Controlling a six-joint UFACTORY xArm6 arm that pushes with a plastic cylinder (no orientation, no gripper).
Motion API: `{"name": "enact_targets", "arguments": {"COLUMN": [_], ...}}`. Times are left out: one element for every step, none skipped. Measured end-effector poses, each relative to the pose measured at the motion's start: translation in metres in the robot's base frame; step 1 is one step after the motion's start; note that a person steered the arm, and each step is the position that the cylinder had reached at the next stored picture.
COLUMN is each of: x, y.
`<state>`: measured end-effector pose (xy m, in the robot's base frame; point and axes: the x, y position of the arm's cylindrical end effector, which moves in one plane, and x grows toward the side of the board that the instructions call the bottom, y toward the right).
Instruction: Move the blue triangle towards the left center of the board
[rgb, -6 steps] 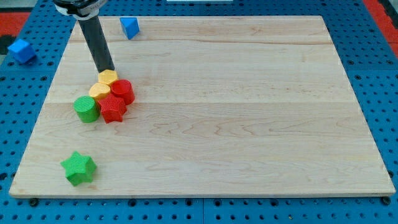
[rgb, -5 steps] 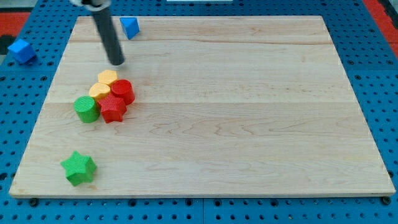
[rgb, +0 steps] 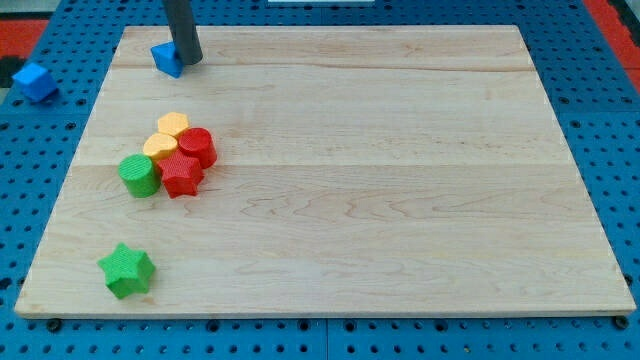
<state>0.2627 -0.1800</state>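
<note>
Blue triangle (rgb: 166, 59) sat at the board's (rgb: 400, 200) top-left, touching our tip (rgb: 190, 60) on its right; we had no hand, only the rod. Left center lay below, toward the view's bottom.

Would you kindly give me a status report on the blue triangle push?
My tip touching small blue triangle block, on its right. Block near wooden board's top-left edge. Red, yellow, green block cluster sits at left centre.

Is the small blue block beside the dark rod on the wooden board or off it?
On: the blue block rests inside the board's top-left corner.
</note>
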Motion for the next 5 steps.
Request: {"name": "enact_targets", "arguments": {"x": [-0.044,-0.027,0.014,0.057,0.055], "y": [0.017,-0.025,-0.054,-0.054,-0.056]}}
